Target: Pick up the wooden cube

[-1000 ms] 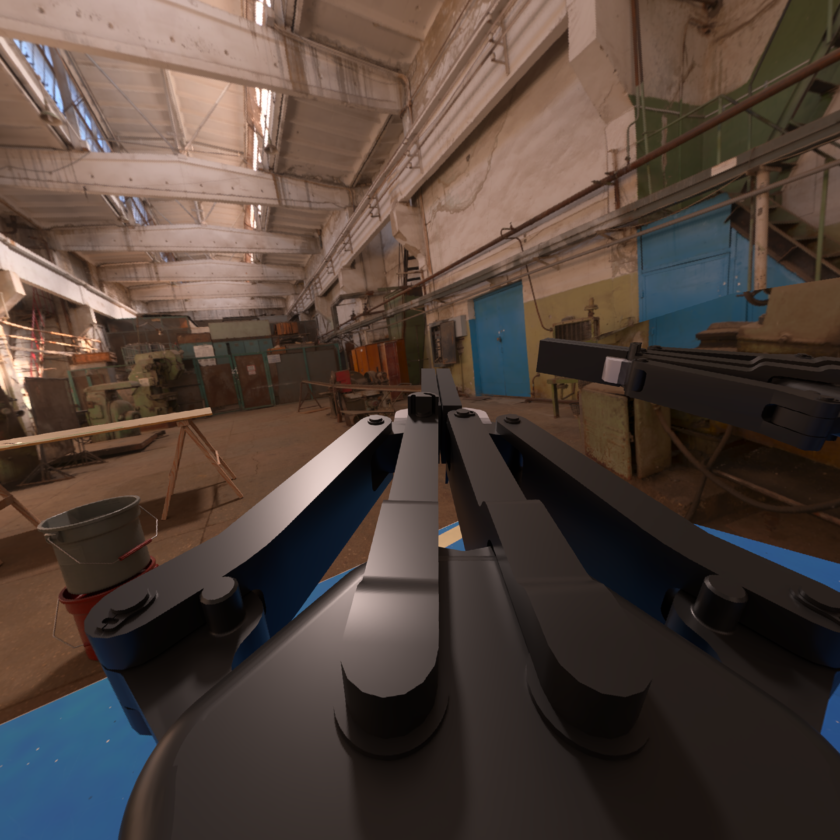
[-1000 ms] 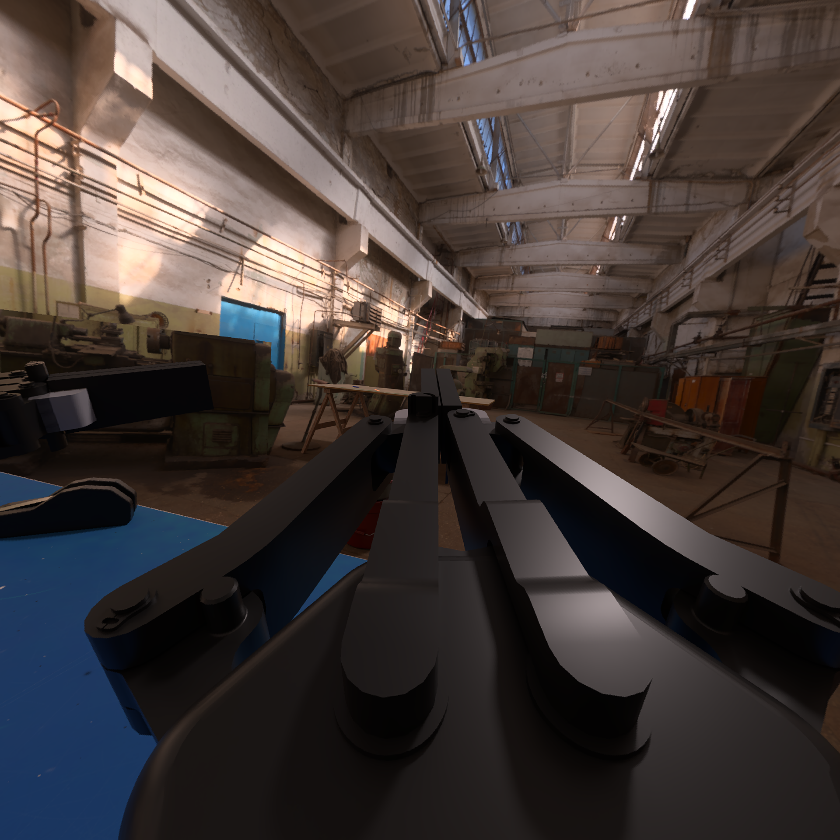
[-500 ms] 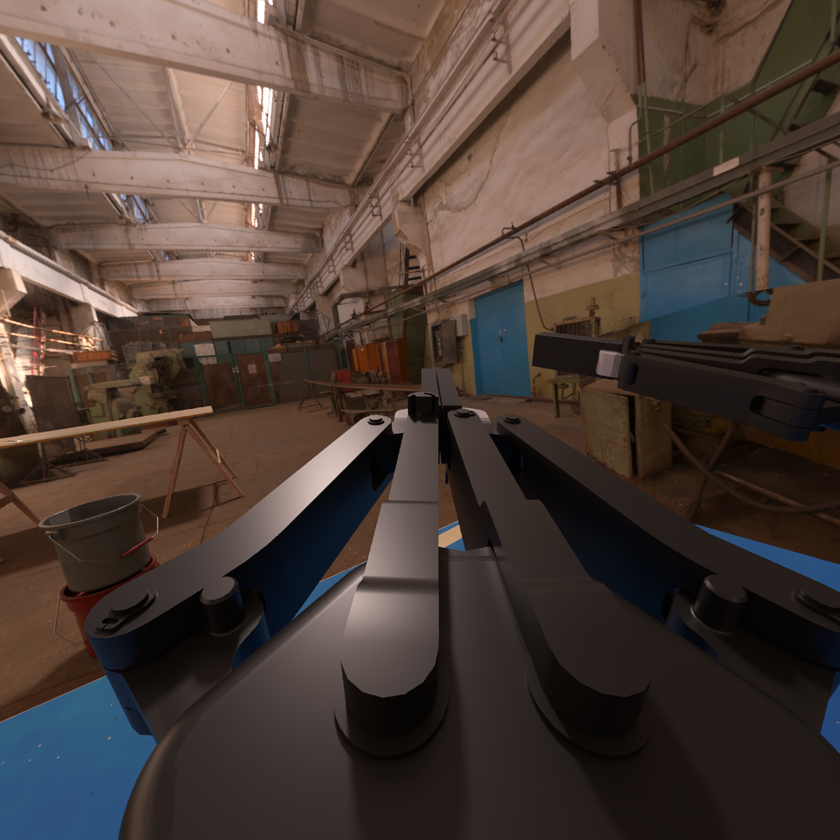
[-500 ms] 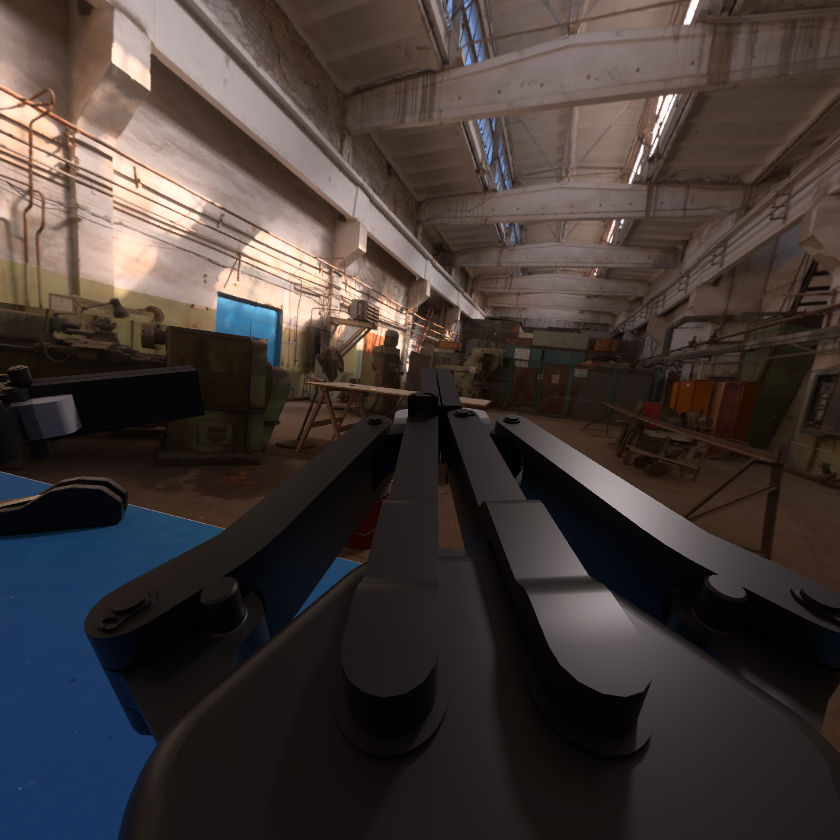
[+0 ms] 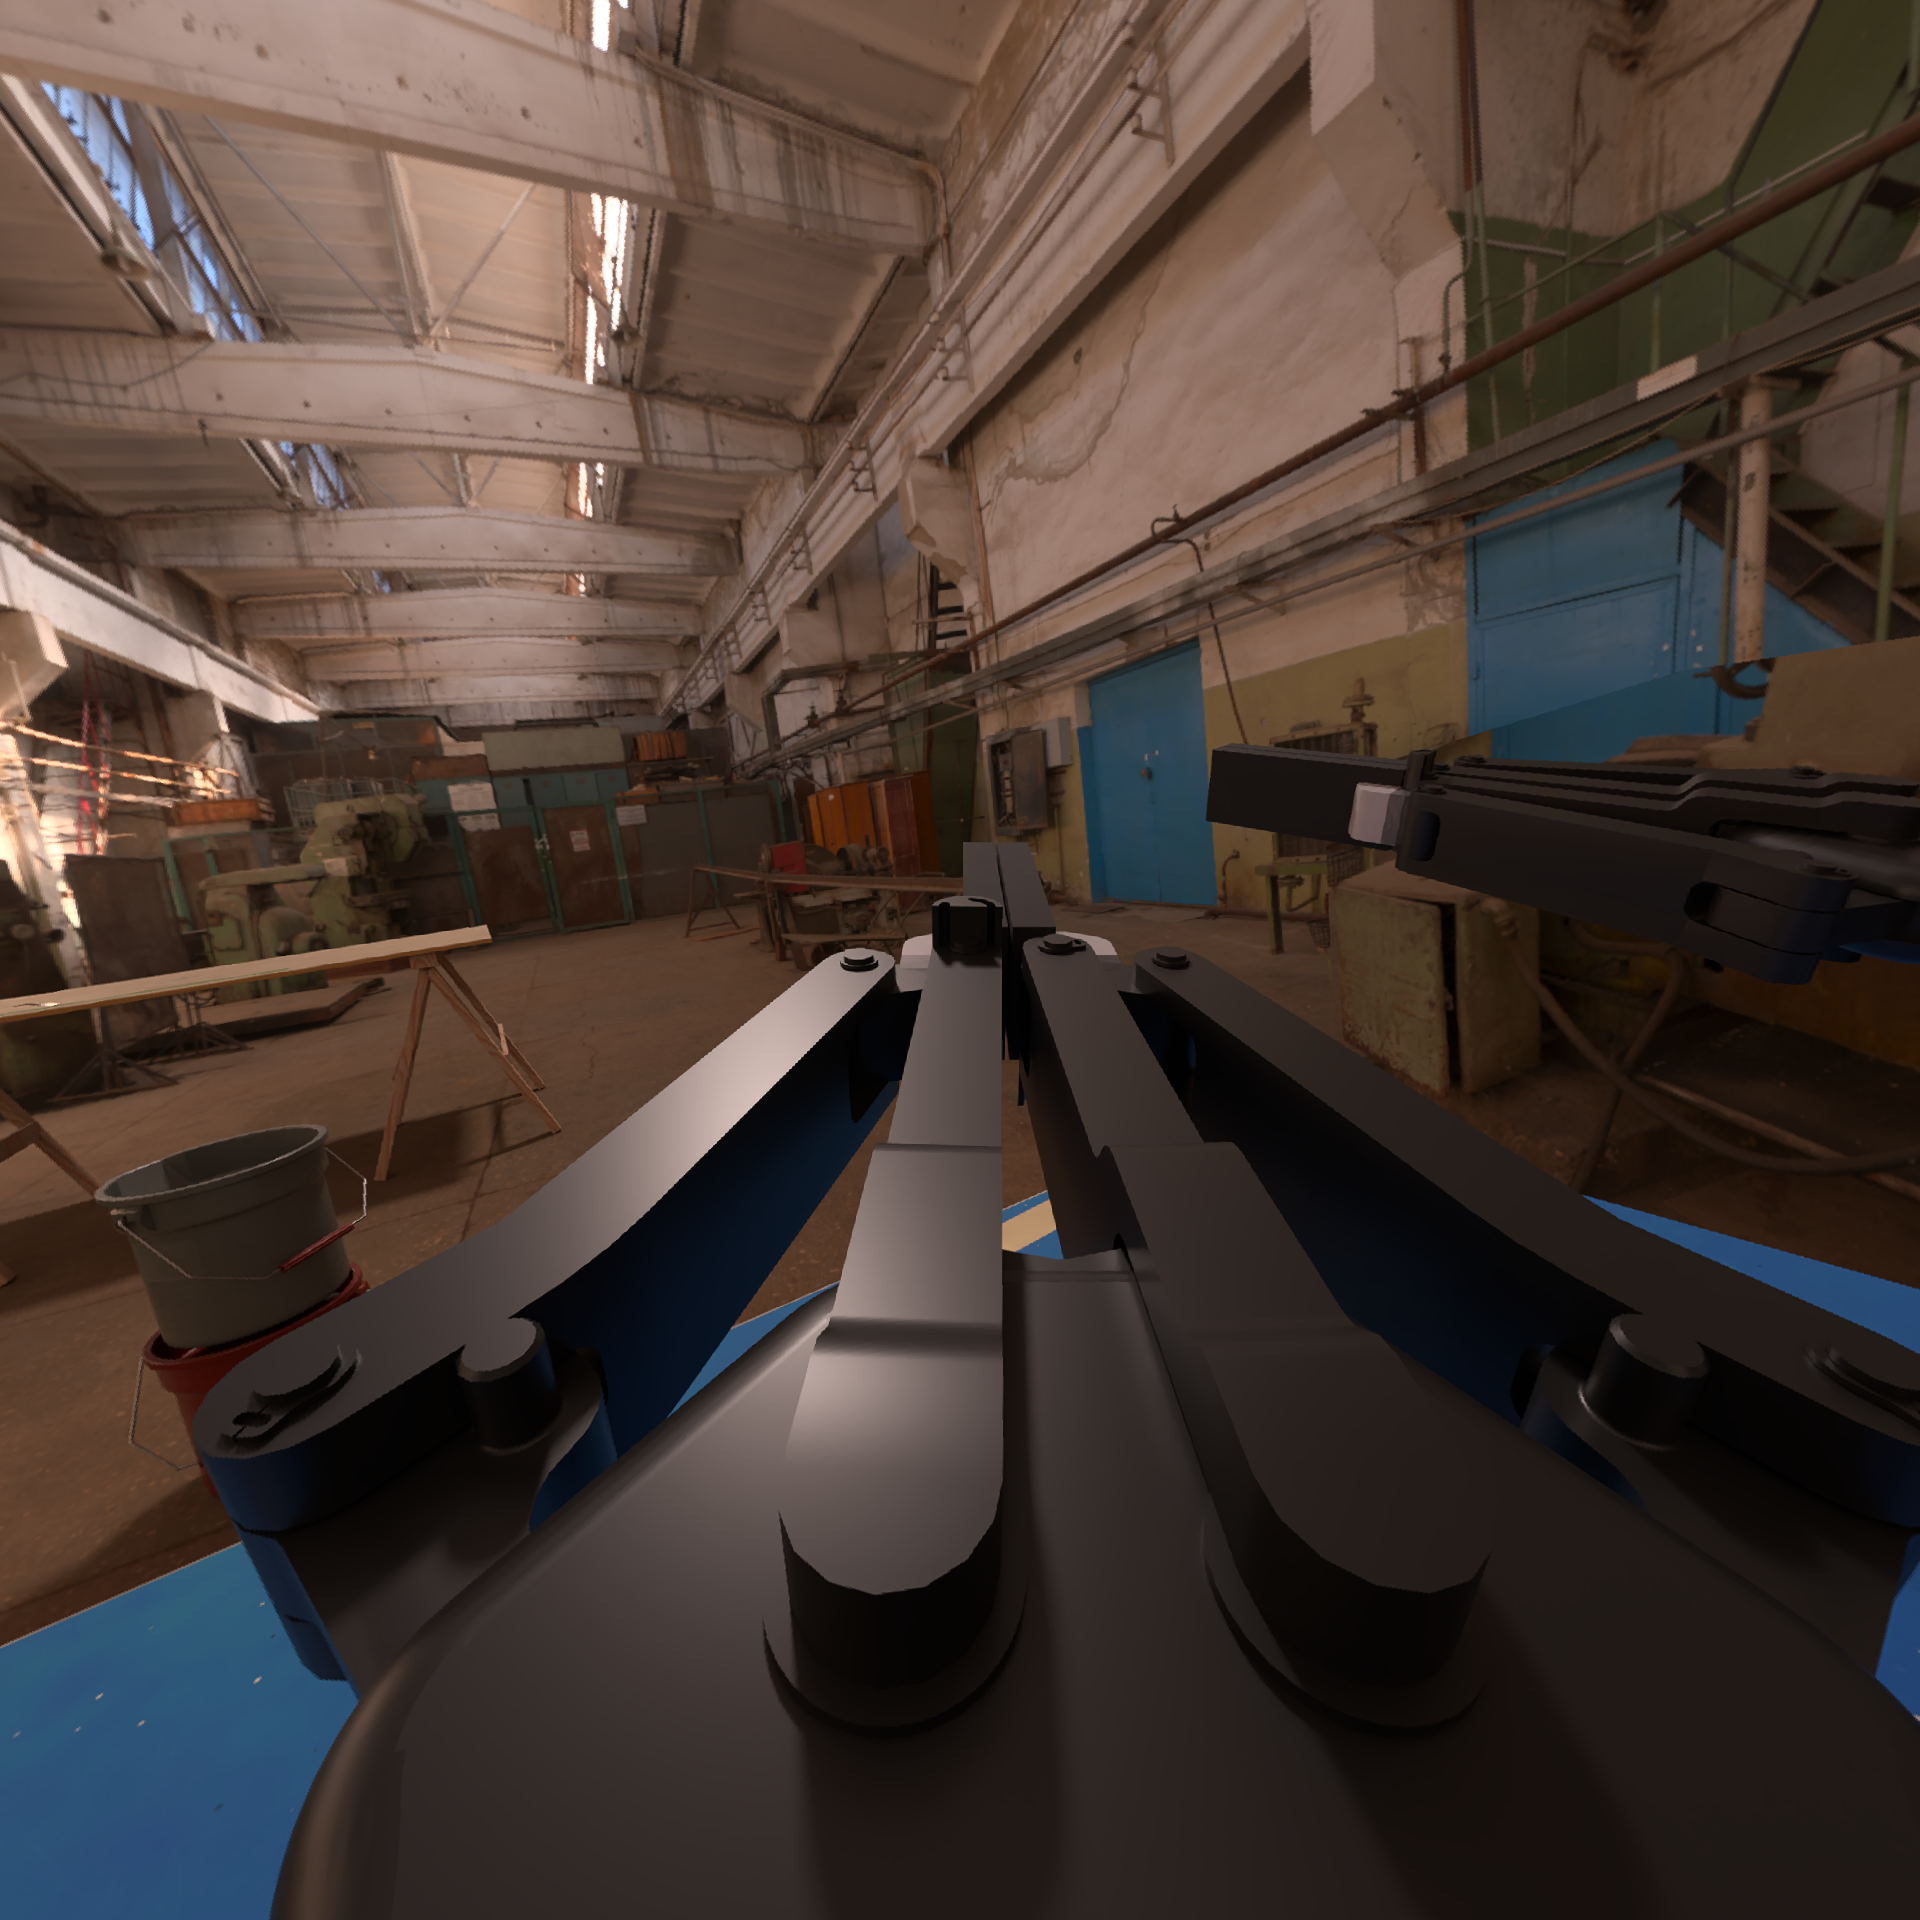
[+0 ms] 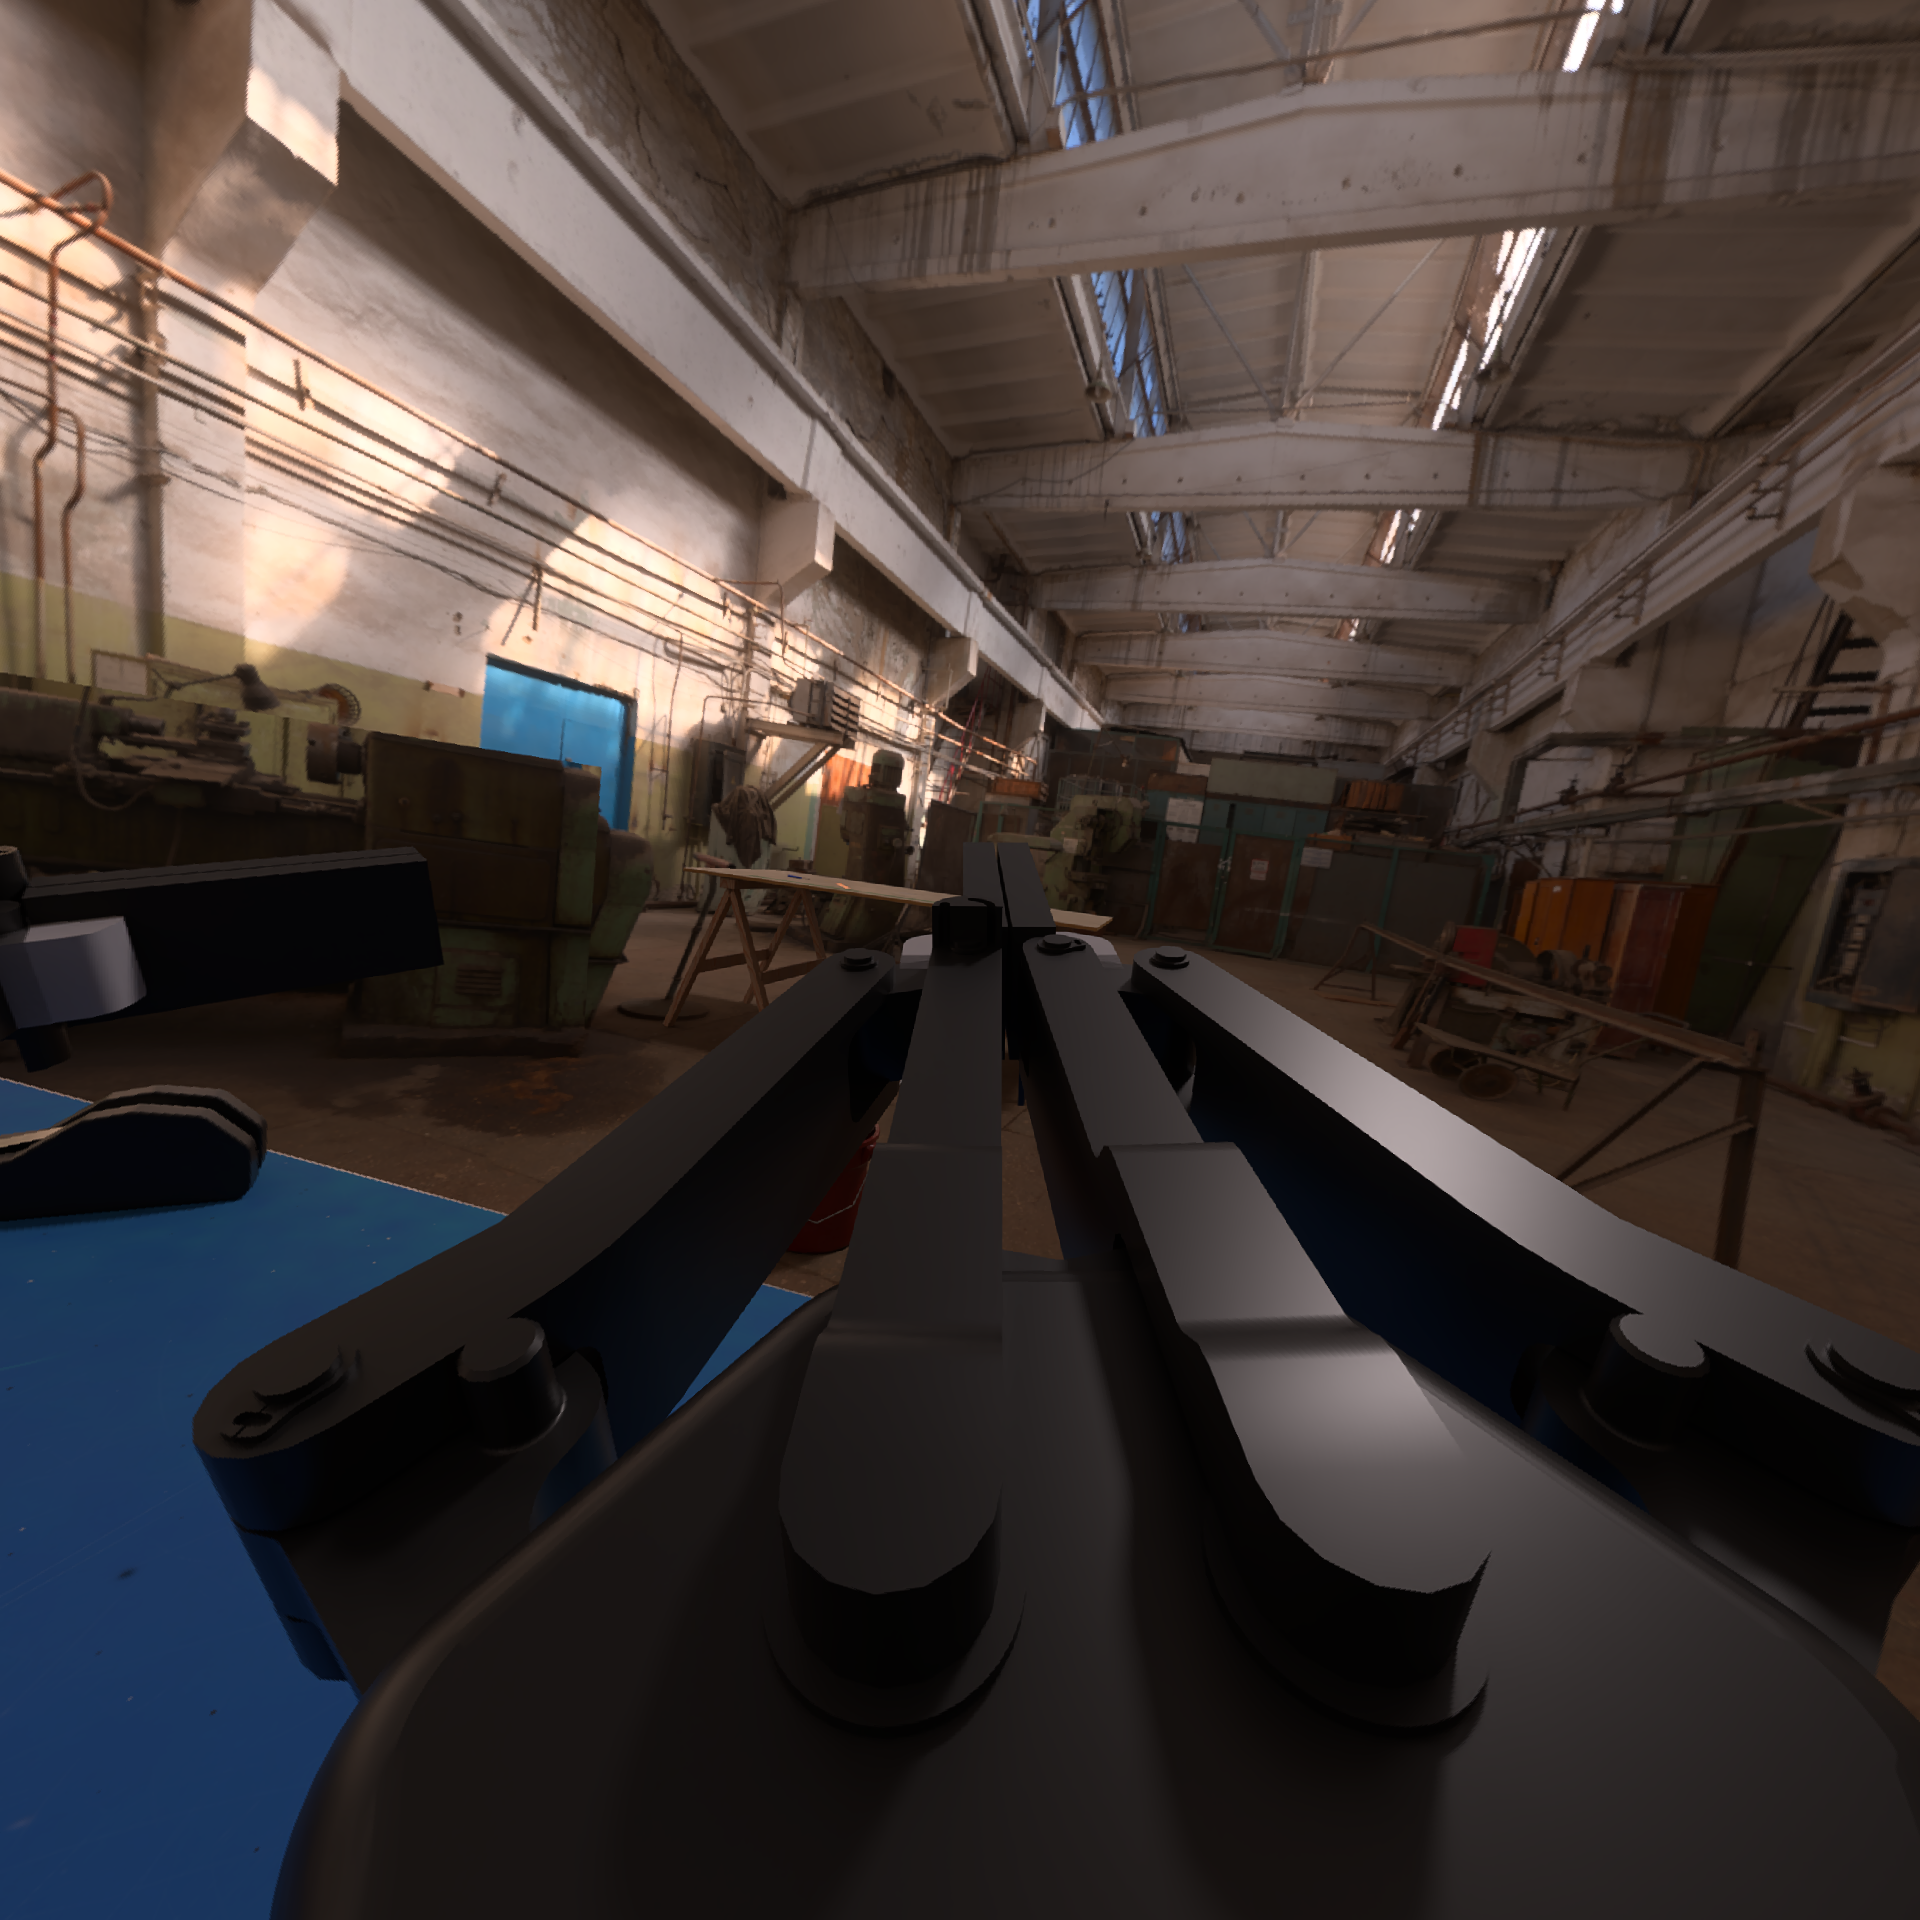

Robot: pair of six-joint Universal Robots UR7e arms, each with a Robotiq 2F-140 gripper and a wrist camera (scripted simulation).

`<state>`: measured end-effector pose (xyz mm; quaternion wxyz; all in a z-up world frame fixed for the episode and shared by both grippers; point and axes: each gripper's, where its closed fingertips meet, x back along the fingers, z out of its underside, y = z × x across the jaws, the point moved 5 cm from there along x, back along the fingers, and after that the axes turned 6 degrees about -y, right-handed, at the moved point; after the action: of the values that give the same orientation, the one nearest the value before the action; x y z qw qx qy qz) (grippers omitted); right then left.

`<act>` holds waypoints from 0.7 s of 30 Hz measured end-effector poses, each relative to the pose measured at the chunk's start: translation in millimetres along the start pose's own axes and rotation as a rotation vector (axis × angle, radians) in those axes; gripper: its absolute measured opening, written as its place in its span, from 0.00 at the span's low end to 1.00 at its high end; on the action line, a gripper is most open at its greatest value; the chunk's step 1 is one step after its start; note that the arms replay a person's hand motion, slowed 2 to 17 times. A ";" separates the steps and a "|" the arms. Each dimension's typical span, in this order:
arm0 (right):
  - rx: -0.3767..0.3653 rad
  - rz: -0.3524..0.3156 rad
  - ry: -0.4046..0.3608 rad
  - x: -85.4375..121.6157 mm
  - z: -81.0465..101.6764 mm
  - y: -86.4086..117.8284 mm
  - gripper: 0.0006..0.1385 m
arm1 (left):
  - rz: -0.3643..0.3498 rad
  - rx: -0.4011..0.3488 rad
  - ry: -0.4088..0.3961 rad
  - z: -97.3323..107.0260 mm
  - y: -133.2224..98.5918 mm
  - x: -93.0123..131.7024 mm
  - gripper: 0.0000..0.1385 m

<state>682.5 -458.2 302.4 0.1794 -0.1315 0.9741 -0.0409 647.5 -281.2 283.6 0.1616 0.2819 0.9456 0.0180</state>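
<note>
Wooden cube mostly hidden, orientation unreadable; left gripper (image 5: pixel 997 873) and right gripper (image 6: pixel 997 873) both closed, empty.

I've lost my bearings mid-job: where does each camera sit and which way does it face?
Left wrist view: sits on the left pincer, shut, facing level across the blue table into the hall; right pincer crosses at right.
Right wrist view: sits on the right pincer, shut, facing likewise; left pincer at left.
Shared: table, trestle board; a sliver of the cube visible in the left view only.
</note>
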 end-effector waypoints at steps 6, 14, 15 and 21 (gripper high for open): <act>0.008 0.001 0.003 -3.3 -1.1 -0.2 0.00 | -0.002 -0.001 0.001 0.0 0.6 0.2 0.01; 0.019 0.002 0.007 -7.6 -2.9 -0.5 0.00 | -0.004 -0.002 0.002 0.0 1.4 0.4 0.01; 0.021 0.002 0.008 -8.2 -3.1 -0.5 0.00 | -0.005 -0.002 0.003 0.0 1.5 0.4 0.01; 0.027 0.001 0.013 -11.6 -4.0 -0.5 0.00 | -0.006 -0.003 0.003 -0.1 2.0 0.7 0.01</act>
<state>691.6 -455.5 310.1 0.1750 -0.1283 0.9746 -0.0550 648.0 -279.2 283.8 0.1607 0.2786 0.9467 0.0191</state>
